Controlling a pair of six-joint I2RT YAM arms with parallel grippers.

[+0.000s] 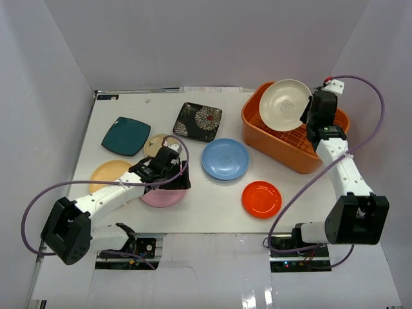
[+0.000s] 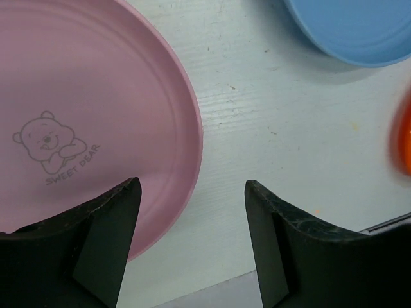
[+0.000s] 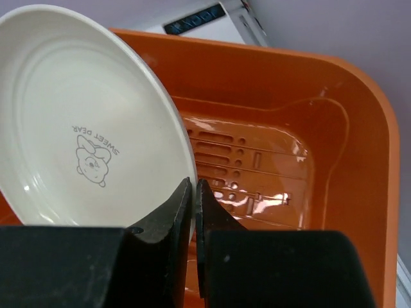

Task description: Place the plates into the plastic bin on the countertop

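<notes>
My right gripper (image 1: 308, 116) is shut on the rim of the cream plate (image 1: 284, 104) and holds it tilted over the orange plastic bin (image 1: 293, 156). In the right wrist view the cream plate (image 3: 83, 122) fills the left, pinched at its edge, with the bin's slotted bottom (image 3: 257, 173) bare below. My left gripper (image 2: 192, 218) is open, its jaws astride the right edge of the pink plate (image 2: 77, 109). That pink plate (image 1: 164, 196) lies under the left gripper (image 1: 175, 180) on the countertop (image 1: 219, 206). Light blue (image 1: 225, 159), red (image 1: 261, 199), yellow (image 1: 106, 172), beige (image 1: 154, 143), teal (image 1: 125, 136) and black flowered (image 1: 197, 121) plates lie around.
White walls enclose the countertop on left, back and right. The light blue plate (image 2: 353, 29) and red plate (image 2: 403, 138) lie just right of the left gripper. Purple cables loop from both arms. The table's front edge shows near the left fingers.
</notes>
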